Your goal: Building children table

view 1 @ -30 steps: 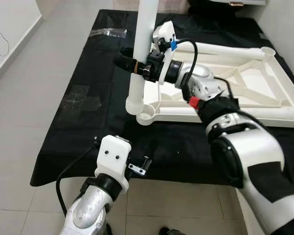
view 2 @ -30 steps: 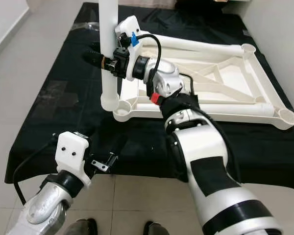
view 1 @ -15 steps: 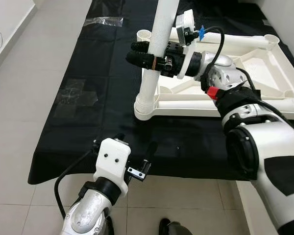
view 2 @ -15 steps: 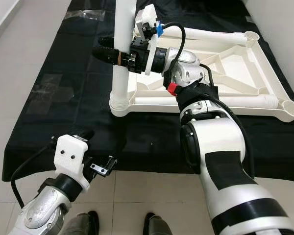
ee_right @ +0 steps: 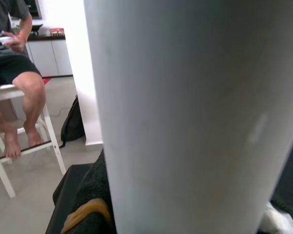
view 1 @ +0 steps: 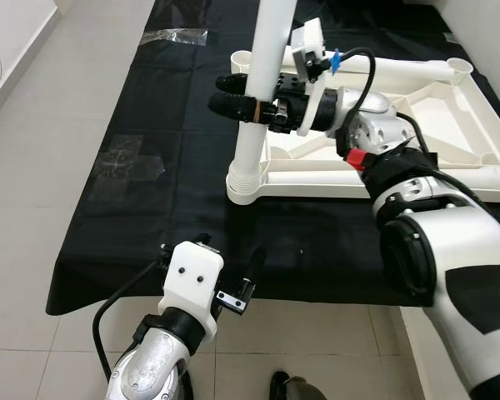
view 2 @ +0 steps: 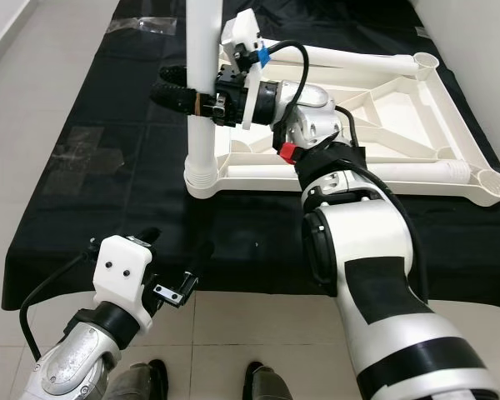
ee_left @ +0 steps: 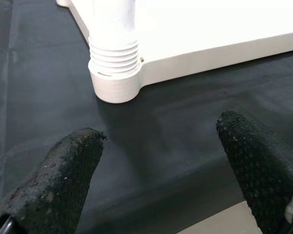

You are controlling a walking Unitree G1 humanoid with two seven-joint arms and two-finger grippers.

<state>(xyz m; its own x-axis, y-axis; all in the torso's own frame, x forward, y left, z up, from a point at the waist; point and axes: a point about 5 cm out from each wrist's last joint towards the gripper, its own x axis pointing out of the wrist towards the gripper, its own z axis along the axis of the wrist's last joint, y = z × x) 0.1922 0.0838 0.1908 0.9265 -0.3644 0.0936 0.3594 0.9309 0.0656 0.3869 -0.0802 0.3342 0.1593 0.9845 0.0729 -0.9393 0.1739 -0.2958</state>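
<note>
I am seeing the white table top (view 1: 417, 125) lying upside down on the black-covered bench (view 1: 150, 125), taking up the right half and reaching near the right edge. The left half of the black cloth is open. My right pincer (view 1: 233, 96) is closing its fingers around the white table leg (view 1: 262, 75), which is standing upright in the near-left corner socket (ee_left: 115, 85). My left pincer (ee_left: 161, 165) is hanging wide open over the near edge of the bench, touching nothing.
</note>
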